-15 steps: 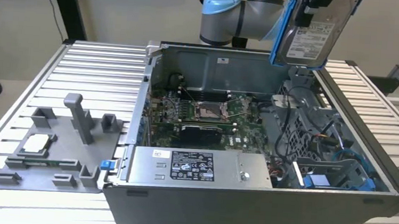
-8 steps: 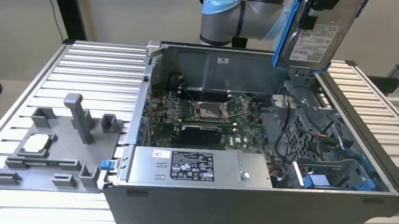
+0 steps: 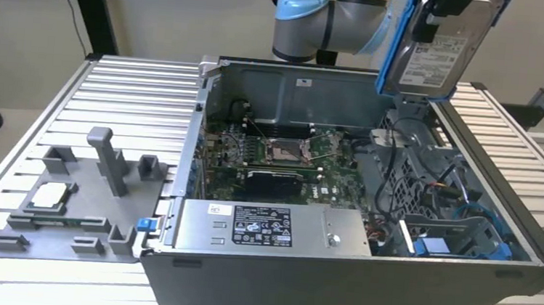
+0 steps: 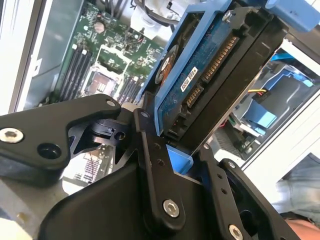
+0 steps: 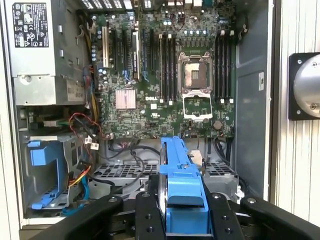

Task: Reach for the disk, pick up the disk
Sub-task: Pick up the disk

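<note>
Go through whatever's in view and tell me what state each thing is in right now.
Disk: lifted above the computer case, held on edge.
Pincer: shut on the disk's blue rails.
Computer case: side panel off, insides exposed.
Processor socket: empty.
Grey holder: on the table, a small chip resting in it.

Plain beige wall behind ribbed metal desk; black upright post at the desk's rear corner
</note>
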`<state>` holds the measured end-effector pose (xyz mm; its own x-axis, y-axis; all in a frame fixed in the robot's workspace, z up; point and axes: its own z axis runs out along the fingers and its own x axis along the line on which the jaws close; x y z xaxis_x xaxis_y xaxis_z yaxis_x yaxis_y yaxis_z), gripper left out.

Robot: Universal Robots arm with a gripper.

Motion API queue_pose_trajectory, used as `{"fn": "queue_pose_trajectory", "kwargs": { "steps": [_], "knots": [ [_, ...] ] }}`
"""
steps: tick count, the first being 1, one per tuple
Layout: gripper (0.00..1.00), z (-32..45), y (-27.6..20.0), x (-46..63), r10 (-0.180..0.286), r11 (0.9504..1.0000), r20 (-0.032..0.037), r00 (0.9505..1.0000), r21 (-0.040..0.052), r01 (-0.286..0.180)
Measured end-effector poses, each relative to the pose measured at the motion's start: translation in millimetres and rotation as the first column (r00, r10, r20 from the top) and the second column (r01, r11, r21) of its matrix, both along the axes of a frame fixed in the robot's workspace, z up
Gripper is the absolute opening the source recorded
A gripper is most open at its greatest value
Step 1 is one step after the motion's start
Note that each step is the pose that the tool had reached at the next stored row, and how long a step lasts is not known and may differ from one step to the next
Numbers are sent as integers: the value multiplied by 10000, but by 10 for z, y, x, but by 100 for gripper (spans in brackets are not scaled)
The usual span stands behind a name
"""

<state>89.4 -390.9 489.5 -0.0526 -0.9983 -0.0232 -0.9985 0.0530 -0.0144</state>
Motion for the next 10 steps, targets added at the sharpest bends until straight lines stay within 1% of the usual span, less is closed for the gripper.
{"fn": "queue_pose_trajectory", "kwargs": {
  "steps": [10],
  "knots": [
    [0, 0, -68, 68, -8, 10000, -8, 10000, -1, 8]
  ]
}}
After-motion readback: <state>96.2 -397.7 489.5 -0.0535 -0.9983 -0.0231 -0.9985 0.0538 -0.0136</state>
